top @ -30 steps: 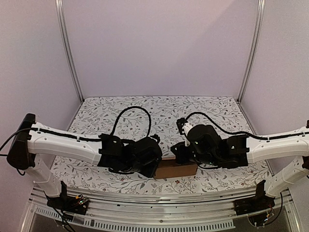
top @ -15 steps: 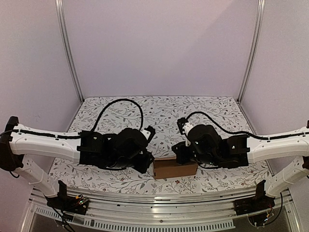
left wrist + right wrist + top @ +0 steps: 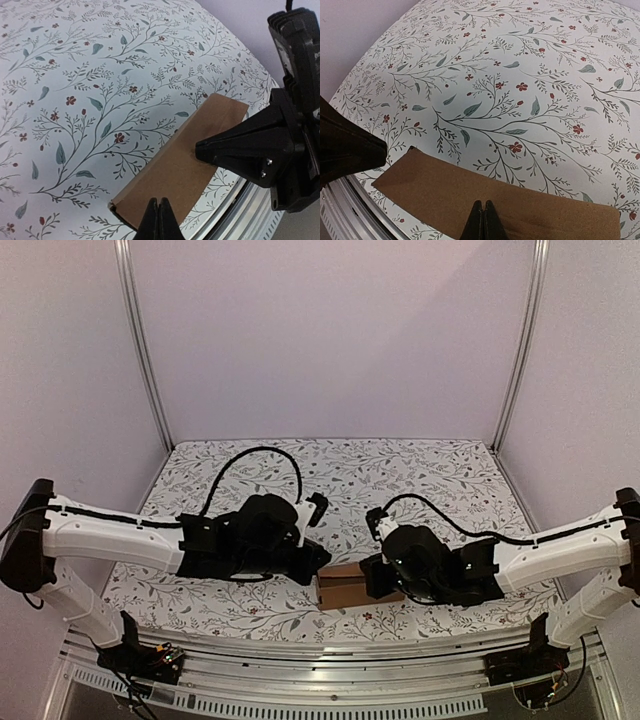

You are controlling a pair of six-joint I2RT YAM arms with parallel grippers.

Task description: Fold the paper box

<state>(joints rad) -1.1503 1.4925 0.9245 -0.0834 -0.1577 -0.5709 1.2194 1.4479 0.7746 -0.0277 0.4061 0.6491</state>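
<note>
the paper box (image 3: 352,590) lies flat on the flowered cloth (image 3: 420,470), just behind the metal rail (image 3: 330,642) and about midway along it. the left gripper (image 3: 159,219) is clenched, its fingertips pressed together over the box end that lies leftward along the rail. no cardboard shows between them. the right gripper (image 3: 483,220) is likewise clenched and empty, poised at the box's top face. contact cannot be confirmed. judgement: the step in hand looks like pressing the carton to set a crease. one tip should pin the box while the other pushes slowly along the fold line. the box must not slide toward the rail.
</note>
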